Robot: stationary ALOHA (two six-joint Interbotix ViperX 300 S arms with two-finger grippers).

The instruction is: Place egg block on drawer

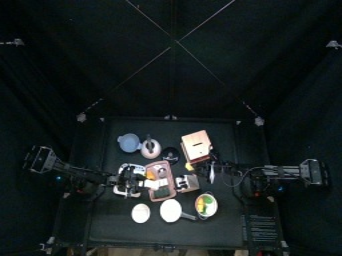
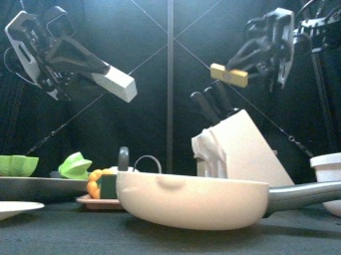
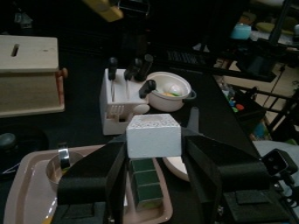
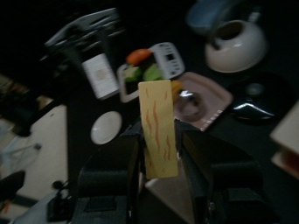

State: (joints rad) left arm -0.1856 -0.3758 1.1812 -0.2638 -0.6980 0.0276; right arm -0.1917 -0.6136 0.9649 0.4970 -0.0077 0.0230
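Item: white block [image 2: 120, 84], clamped in left pincer [image 2: 112, 80], upper left of front view. Right pincer [image 2: 229, 74] clamps yellow block [image 2: 228, 74]. Drawer [image 1: 201, 144] upper centre, top view. We judge a wrong-block delivery possible.

The drawer [image 1: 201, 143] top lies bare (upper centre of the bench [image 1: 230, 128]); kettle [image 1: 151, 146], tray [image 1: 162, 175] and knife block [image 2: 244, 149] crowd the near middle.

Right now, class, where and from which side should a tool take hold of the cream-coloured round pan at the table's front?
Probably by its slim grey handle, from above: it juts out level to the right in the front view, while the cream-coloured round pan itself is wide and rounded.
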